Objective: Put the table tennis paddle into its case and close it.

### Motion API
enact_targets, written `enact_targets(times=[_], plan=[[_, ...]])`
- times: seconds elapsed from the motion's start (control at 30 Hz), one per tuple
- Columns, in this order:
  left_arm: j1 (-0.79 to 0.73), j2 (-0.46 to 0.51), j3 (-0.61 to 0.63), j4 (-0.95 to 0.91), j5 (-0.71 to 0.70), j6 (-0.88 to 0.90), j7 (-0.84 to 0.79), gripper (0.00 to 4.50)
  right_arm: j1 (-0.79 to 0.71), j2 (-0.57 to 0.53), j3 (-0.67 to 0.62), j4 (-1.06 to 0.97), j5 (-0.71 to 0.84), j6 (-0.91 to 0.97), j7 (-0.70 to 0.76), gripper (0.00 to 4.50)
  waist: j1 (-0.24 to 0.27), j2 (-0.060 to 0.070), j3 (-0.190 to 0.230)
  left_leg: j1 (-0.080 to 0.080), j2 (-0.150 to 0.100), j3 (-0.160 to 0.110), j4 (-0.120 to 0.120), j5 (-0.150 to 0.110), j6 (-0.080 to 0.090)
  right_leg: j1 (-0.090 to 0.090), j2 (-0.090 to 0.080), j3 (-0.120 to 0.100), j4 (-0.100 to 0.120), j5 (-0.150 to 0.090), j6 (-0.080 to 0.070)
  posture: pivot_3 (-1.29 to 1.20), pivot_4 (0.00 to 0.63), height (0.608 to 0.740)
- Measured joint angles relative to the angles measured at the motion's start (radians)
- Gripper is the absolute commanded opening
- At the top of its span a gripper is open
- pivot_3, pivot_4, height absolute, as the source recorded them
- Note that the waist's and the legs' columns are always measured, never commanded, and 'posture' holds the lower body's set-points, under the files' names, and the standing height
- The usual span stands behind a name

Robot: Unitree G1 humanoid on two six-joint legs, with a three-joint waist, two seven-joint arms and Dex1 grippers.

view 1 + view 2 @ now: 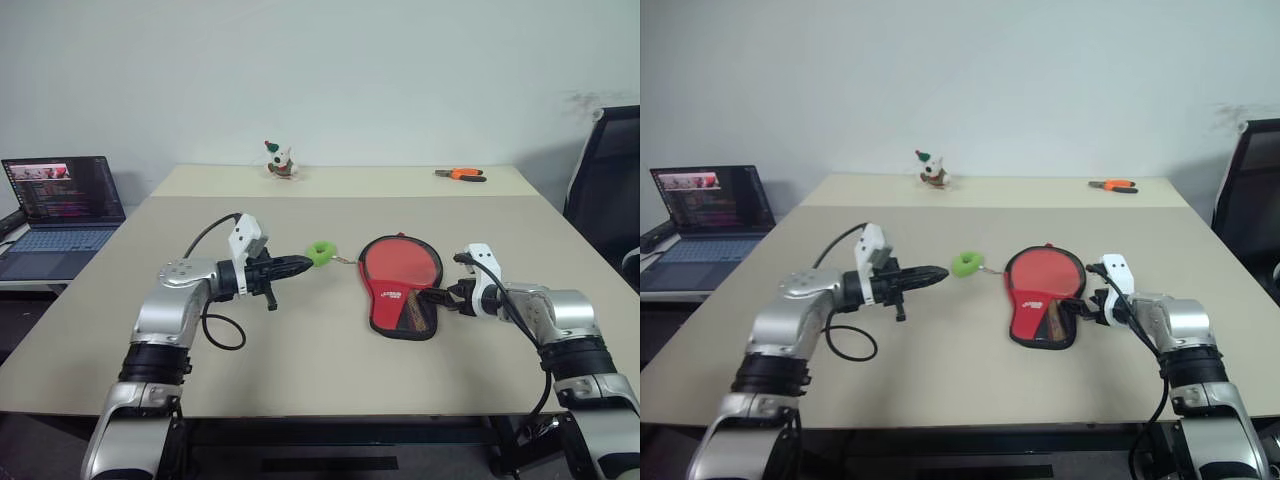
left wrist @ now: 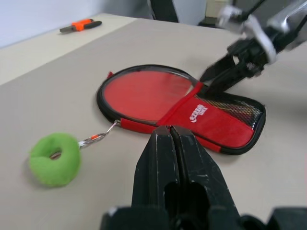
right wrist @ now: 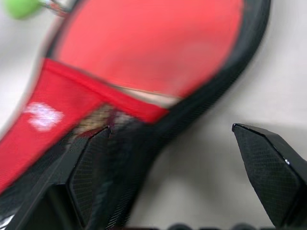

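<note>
Item: paddle-shaped black fabric case point(image 1: 405, 320) with red logo panel, lying flat mid-table, the round red rubber-faced paddle point(image 1: 400, 267) already seated inside, face visible through the clear window, flap not yet closed. Right gripper point(image 1: 452, 296), fingers spread, at the case's handle end; left gripper point(image 1: 295, 266), fingers pressed together and empty, beside the green fuzzy zipper pull point(image 1: 321, 253) left of the case. Advice: pin the handle end firmly, then draw the pull steadily along the rim.
</note>
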Motion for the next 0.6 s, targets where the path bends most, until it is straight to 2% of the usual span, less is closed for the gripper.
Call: enact_targets(times=[0.23,0.37,0.6], plan=[[0.015,0.019,0.003,-0.063,-0.028,0.042,0.049,0.08,-0.037,0.007,0.047,0.056,-0.072,-0.043,0.070,4.50,0.001,0.000,0.000,0.001,0.000,0.001,0.001,0.000,0.000,0.001,0.000,0.000,0.000,0.001,0.001,0.00,0.150,0.740],[0.015,0.020,0.002,-0.065,-0.033,0.042,0.063,0.00,-0.041,0.032,0.073,0.048,-0.096,-0.047,0.099,3.64,-0.010,0.000,0.000,0.001,0.001,0.001,0.001,0.000,0.000,0.001,0.000,0.001,0.000,0.001,0.001,0.00,0.150,0.740],[0.015,0.023,0.000,-0.070,-0.043,0.042,0.071,0.00,-0.041,0.086,0.076,0.034,-0.111,-0.034,0.123,1.28,-0.017,-0.001,-0.001,0.002,0.002,0.001,0.001,0.000,0.000,0.001,0.000,0.001,0.001,0.001,0.000,0.00,0.150,0.740]])
